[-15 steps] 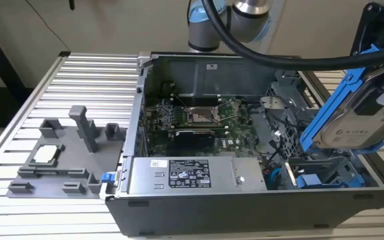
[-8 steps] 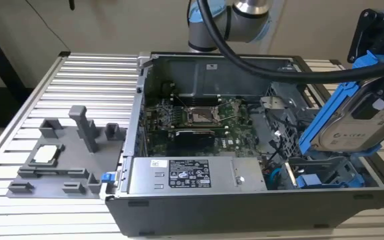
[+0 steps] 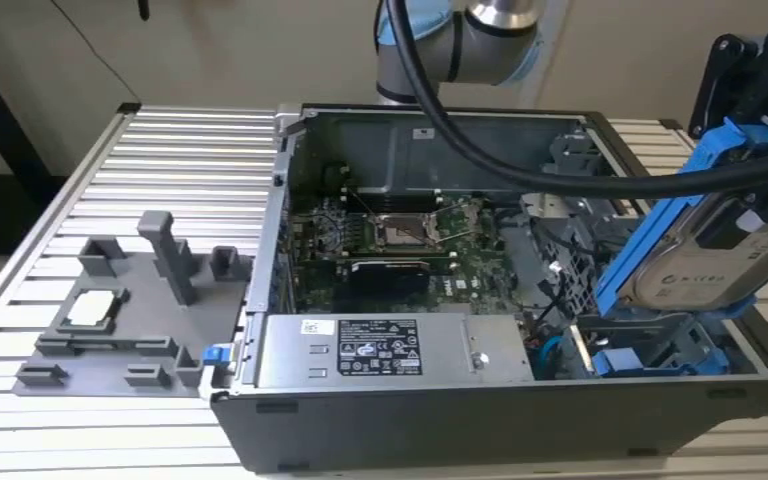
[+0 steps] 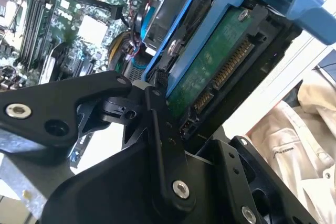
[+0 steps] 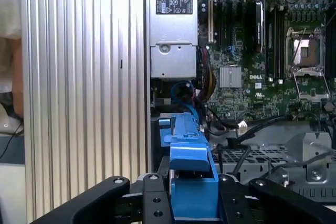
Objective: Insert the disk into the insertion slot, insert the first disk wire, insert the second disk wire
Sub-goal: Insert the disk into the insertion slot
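Note:
My gripper (image 3: 747,165) is shut on the disk (image 3: 695,258), a silver drive in a bright blue carrier. It holds the disk tilted, label outward, over the open computer case at the exterior view's right. The disk's lower end hangs just above the insertion slot (image 3: 684,328), a grey metal bay with blue parts in the case's near right corner. In the second wrist view the disk's green circuit side (image 4: 210,66) and its connector row face the camera between my black fingers (image 4: 157,145). The first wrist view looks along the blue carrier (image 5: 191,179) toward the case. Loose blue and red-yellow cables (image 5: 184,90) lie beside the bay.
The grey power-supply box (image 3: 357,350) and the green motherboard (image 3: 398,240) lie inside the case. A grey fixture (image 3: 117,310) with posts stands on the slatted aluminium table (image 3: 171,150) at the exterior view's left. A person in pale clothing is at the table's near side.

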Available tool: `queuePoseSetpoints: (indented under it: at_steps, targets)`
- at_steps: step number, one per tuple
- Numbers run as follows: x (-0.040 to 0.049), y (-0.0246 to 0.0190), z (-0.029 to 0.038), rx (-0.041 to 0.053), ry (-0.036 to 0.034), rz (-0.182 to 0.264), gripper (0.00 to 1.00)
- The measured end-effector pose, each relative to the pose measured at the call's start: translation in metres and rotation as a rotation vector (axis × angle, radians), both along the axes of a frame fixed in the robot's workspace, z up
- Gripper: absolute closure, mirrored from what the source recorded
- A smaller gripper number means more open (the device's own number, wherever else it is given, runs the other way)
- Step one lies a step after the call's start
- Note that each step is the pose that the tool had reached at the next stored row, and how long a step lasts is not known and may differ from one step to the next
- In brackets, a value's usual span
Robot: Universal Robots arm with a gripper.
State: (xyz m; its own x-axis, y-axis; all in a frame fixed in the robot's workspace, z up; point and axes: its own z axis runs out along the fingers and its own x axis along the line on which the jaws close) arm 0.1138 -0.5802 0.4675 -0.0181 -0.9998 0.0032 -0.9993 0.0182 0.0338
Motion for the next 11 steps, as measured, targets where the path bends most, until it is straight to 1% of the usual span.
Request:
queuePoseSetpoints:
  at_steps: [11]
  targets:
    - [0.0007,-0.0012,-0.0106,-0.0001,-0.0034,0.000,0.67]
